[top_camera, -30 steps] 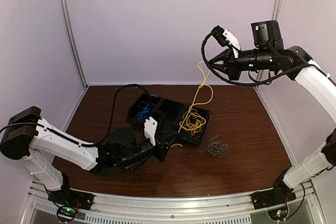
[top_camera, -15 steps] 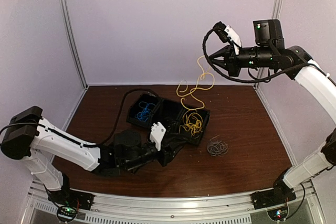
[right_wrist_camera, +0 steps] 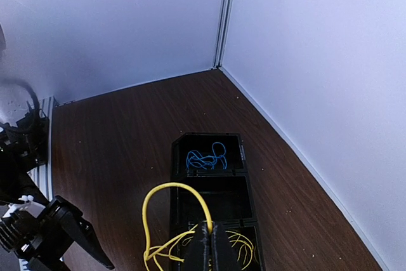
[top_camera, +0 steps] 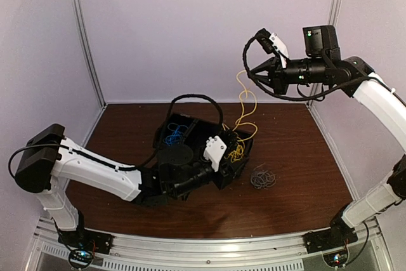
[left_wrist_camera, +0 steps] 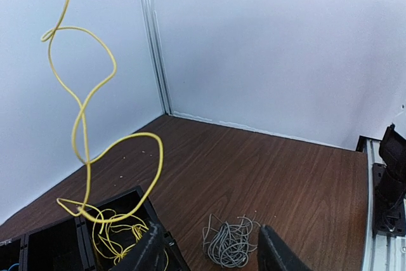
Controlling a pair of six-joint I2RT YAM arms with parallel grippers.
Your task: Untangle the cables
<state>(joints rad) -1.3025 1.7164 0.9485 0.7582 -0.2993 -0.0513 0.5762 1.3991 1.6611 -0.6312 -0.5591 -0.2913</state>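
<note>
Top external: tray [top_camera: 202,132] seemingly behind left pincer [top_camera: 229,157]

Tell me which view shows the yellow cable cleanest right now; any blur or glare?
Left wrist view: yellow cable sharp against the pale wall, no glare, grey cable bundle crisp. Top external view: softer, edges bowed by the lens, cable thin but readable. Right wrist view: right gripper dark, close to the lens, covering the pinch point.

Loose yellow cable [top_camera: 244,109] looping upward from tray's [top_camera: 203,132] 3 o'clock end, blue coil [top_camera: 172,136] at its 9 o'clock end, grey bundle [top_camera: 262,178] off-tray at 4 o'clock
</note>
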